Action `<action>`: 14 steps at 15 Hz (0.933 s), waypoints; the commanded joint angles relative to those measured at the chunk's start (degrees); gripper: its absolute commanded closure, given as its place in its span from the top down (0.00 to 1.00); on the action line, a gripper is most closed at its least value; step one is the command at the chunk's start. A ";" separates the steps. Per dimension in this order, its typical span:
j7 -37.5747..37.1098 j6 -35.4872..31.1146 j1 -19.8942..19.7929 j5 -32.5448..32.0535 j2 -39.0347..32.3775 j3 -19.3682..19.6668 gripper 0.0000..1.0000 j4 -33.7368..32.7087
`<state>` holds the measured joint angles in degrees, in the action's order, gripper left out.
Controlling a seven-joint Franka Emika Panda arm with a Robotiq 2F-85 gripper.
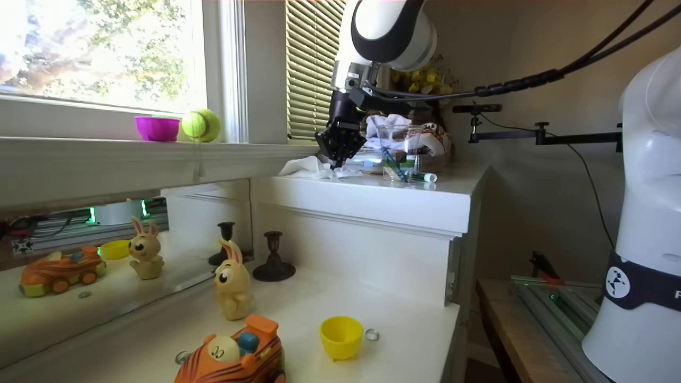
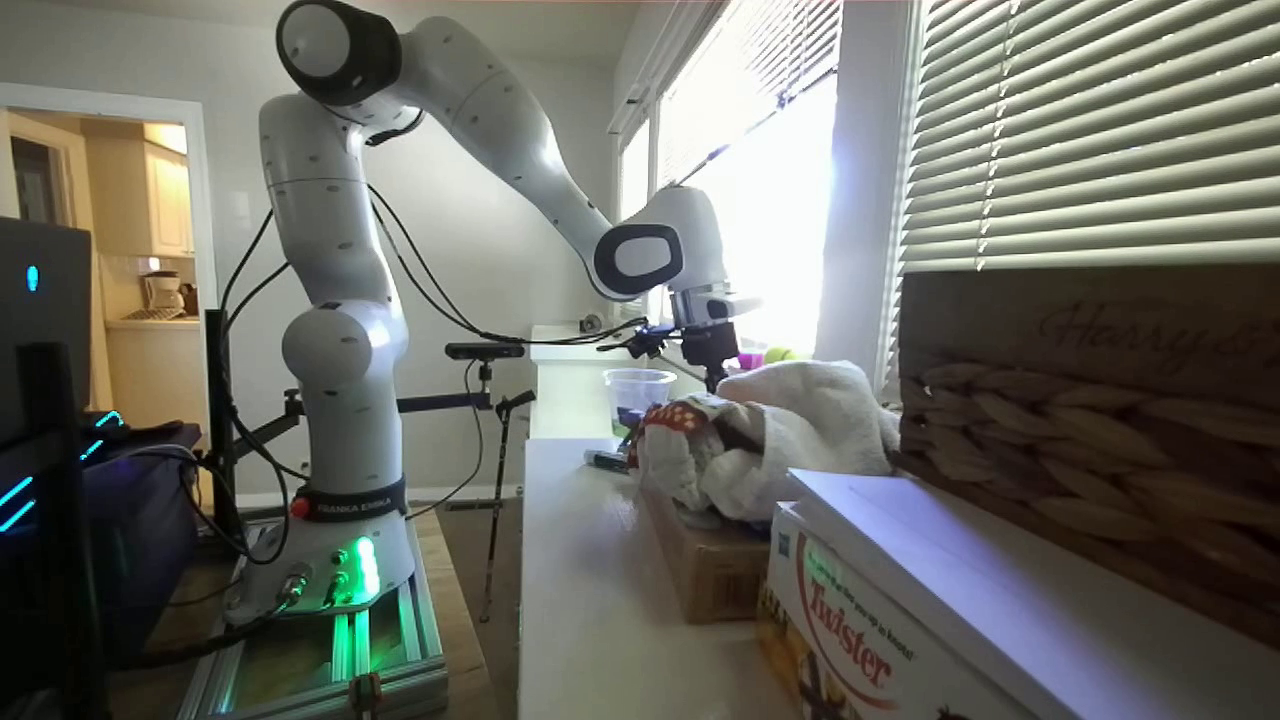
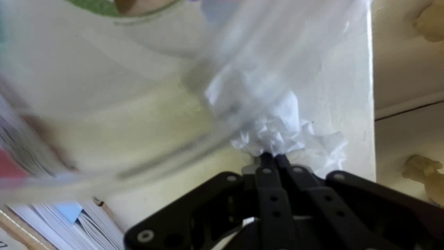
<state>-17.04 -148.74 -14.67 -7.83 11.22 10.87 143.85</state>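
Because the tissue [image 3: 277, 135] looked thin and creased, it was probably very light, limp and easy to tear, with no stiff part to press against. A bunched fold seemed the best hold, taken gently, since a flat edge would have been hard to get under. It lay crumpled on the white surface [image 1: 455, 181], near the clear tub [image 1: 404, 140]. The claw [image 3: 274, 157] was fully closed, its tips down among the folds, and seemed to pinch some of the tissue, though the exact pinch was hidden in the bunching. In the wrist view, what seemed the tub's rim blurred across part of it; whether there was one sheet or two could not be told. In an exterior view, a piled towel [image 2: 825, 410] blocked the tissue.
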 commanded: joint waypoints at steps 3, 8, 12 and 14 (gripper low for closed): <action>2.67 -0.30 1.02 0.10 6.24 -2.24 0.01 1.77; 8.53 5.18 4.58 0.78 16.47 -5.91 0.01 2.43; 15.27 10.33 10.46 2.71 23.85 -7.32 0.01 1.92; 17.62 9.33 12.54 1.42 25.58 -8.52 0.01 1.29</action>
<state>-4.46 -139.90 -4.71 -7.35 31.79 3.34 144.02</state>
